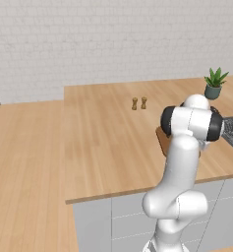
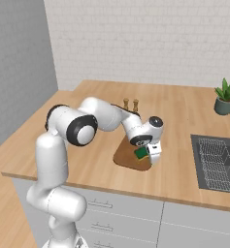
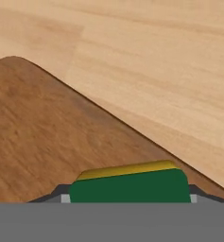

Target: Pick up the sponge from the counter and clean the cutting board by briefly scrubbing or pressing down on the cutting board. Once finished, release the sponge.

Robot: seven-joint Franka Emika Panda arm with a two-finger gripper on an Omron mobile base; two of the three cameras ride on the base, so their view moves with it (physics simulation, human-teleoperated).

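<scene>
A: With the sponge (image 3: 130,186) wedged between them, the jaws are clamped on it, green face toward the hand camera, yellow layer behind.
B: Where's the gripper (image 2: 146,156)?
A: Low over the cutting board (image 2: 127,156), near its right end. Can't tell if the sponge touches the wood.
B: Surroundings?
A: The board lies on the bench (image 2: 184,116). Two small shakers (image 2: 130,104) stand behind it, sink (image 2: 218,162) to the right, potted plant (image 2: 225,97) beyond.

Green-and-yellow sponge (image 3: 130,185), reddish-brown cutting board (image 3: 47,137), pale wood-plank counter (image 3: 156,61).
</scene>
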